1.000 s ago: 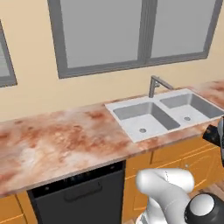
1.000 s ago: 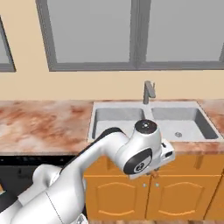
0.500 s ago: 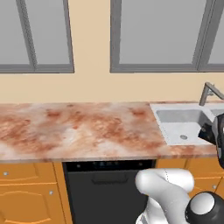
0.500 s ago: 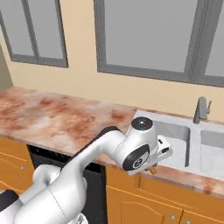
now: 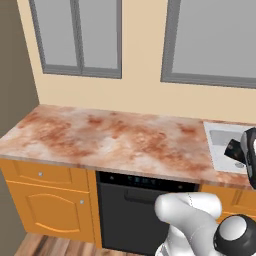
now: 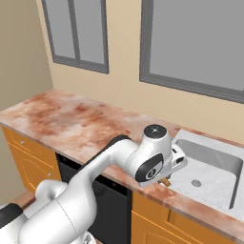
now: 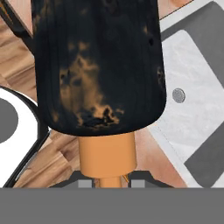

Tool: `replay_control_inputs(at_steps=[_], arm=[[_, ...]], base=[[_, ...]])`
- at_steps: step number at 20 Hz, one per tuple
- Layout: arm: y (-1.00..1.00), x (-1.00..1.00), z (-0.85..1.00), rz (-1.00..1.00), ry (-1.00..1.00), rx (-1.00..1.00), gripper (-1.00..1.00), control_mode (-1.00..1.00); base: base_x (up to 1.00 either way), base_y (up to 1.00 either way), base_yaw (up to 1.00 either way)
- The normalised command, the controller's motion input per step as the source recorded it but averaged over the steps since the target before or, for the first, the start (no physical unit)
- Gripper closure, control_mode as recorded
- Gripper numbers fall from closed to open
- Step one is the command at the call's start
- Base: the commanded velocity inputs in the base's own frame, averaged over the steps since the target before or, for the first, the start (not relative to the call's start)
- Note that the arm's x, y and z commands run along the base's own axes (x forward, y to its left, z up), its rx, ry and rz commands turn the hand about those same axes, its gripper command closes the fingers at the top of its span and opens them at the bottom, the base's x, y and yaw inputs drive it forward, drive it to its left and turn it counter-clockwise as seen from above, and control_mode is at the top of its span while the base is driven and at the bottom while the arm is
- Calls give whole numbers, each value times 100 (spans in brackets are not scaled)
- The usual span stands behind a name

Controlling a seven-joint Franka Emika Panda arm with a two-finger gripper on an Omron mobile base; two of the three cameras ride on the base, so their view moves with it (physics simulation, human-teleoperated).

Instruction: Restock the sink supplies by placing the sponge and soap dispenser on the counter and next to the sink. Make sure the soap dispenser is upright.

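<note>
My gripper (image 7: 109,181) is shut on the soap dispenser (image 7: 100,65), a black body blotched with orange, gripped at its orange neck (image 7: 107,155). In the right base view the hand (image 6: 169,164) hangs over the front left corner of the sink (image 6: 217,155), with an orange tip of the dispenser (image 6: 165,181) showing under it. The dispenser's dark body (image 5: 234,149) shows at the right edge of the left base view, over the sink (image 5: 220,142). The mottled counter (image 5: 115,140) runs left from the sink. The sponge is out of view.
A black dishwasher (image 5: 135,205) sits under the counter between orange cabinets (image 5: 45,200). The counter (image 6: 71,121) ends at a brown side wall (image 5: 15,75) on the left. Grey-framed windows (image 6: 78,33) line the back wall. Wooden floor (image 7: 61,153) lies below.
The whole picture has shifted: the base has moved, so the sink now lies at the right of both base views and the counter's left end shows. The grip on the dispenser is unchanged.
</note>
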Motion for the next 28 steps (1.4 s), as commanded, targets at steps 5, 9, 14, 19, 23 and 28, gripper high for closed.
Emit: replay_control_inputs(at_steps=[5,9,14,19,23,28], arm=[[-7,8,-16,5,0,-3,100,-100],[-4,70,11,1,18,-13,100,-100],[-3,73,7,3,23,-15,100,-100],[0,88,-1,0,31,-17,100,-100],[1,73,0,0,26,-14,100,-100],[13,62,0,0,24,-17,100,-100]], base=[[0,0,0],[0,0,0],[0,0,0],[0,0,0],[0,0,0],[0,0,0]])
